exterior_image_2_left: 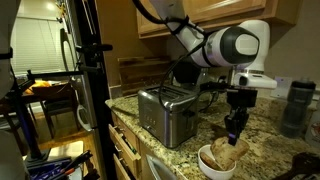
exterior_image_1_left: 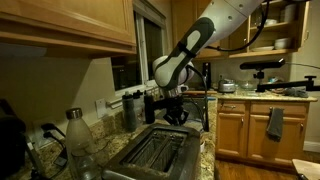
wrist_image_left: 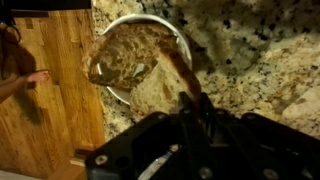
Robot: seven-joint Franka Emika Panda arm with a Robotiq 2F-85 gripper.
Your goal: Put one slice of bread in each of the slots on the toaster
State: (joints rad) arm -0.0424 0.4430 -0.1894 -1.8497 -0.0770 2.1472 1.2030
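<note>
Looking dark and blurred in the wrist view, but the jaws are nearly closed, with a grip on the bread slice. Hides part of the bread slice (wrist_image_left: 125,55) behind one finger (wrist_image_left: 182,80). Lies in a white bowl (exterior_image_2_left: 208,165) on the tabletop (exterior_image_2_left: 275,150), directly under the jaws, near the toaster (exterior_image_2_left: 165,115).

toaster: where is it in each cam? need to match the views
In an exterior view: toaster at bottom centre, close to the camera, slots showing.
In an exterior view: toaster just left of centre, seen from the side.
Wrist view: not in it.
Shared landmark: the speckled granite counter, in all three.
</note>
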